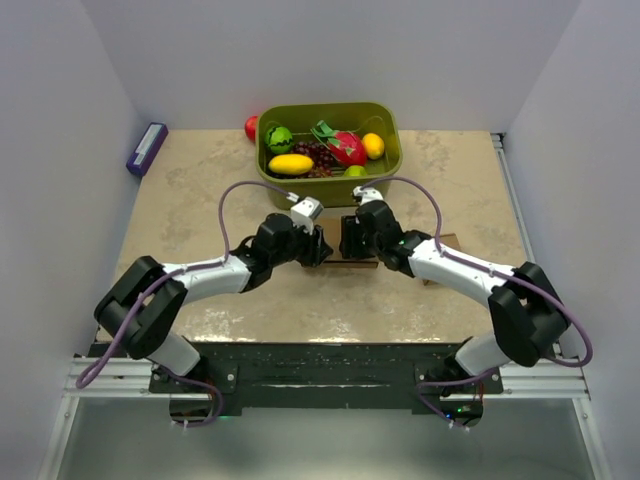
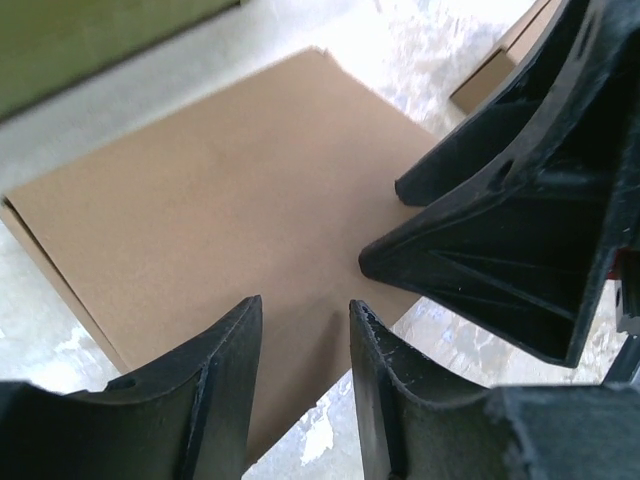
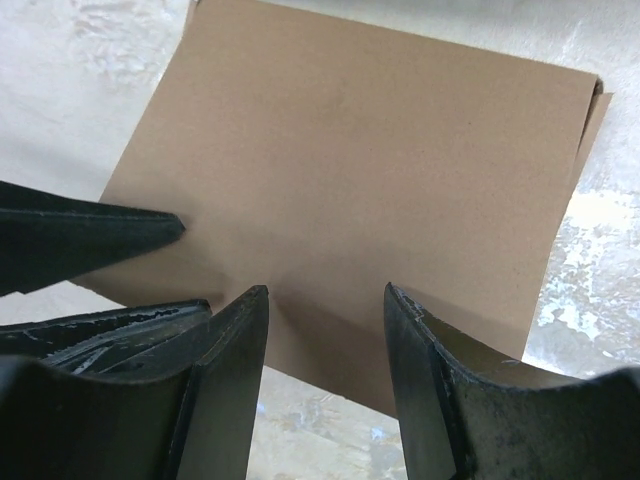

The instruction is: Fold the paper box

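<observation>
The paper box stands on the table with its side walls up, its plain brown cardboard lid panel nearly closed. In the top view only a sliver of the paper box shows under the two wrists. My left gripper points mostly sideways at its near edge, jaws apart, nothing between them. My right gripper faces it from the other side, also open over the panel's edge. The two grippers almost meet tip to tip. The right gripper's fingers fill the right of the left wrist view.
A green bin with toy fruit stands just behind the grippers. A red item lies at its back left corner. A purple box lies at the far left edge. Another brown cardboard piece shows under the right forearm.
</observation>
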